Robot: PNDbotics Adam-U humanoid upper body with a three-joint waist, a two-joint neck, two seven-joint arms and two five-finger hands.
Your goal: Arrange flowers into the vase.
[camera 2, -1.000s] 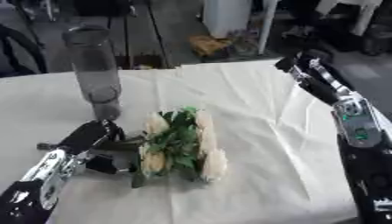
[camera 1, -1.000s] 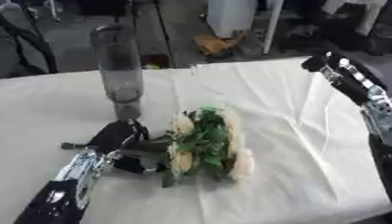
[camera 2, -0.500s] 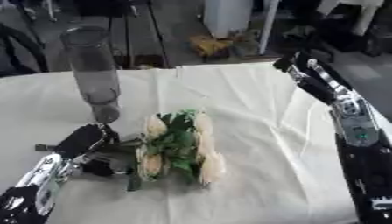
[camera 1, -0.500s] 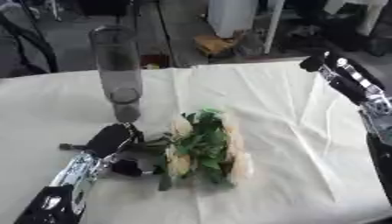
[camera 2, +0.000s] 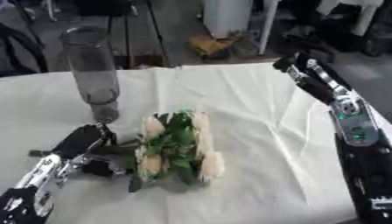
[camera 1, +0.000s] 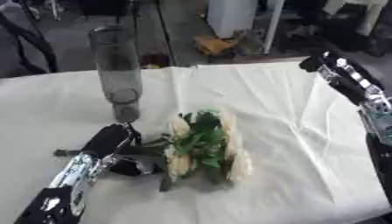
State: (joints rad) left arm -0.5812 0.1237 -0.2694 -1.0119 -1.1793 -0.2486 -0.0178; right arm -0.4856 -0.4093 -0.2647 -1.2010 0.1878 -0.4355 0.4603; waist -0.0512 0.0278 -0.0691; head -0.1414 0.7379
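Observation:
A bunch of cream flowers with green leaves lies on the white tablecloth in the middle. Its stems point left, toward my left hand. That hand lies low at the stem ends with fingers curled round them. A tall, clear, smoky glass vase stands upright behind the hand, at the back left. My right hand hovers at the right edge of the table, well away from the flowers, fingers held fairly straight.
The tablecloth's far edge runs behind the vase; beyond it are floor clutter and furniture legs. The cloth is creased to the right of the flowers.
The picture has barely shifted. My left hand has stayed at the stems and the flowers have barely moved. The right arm holds its place.

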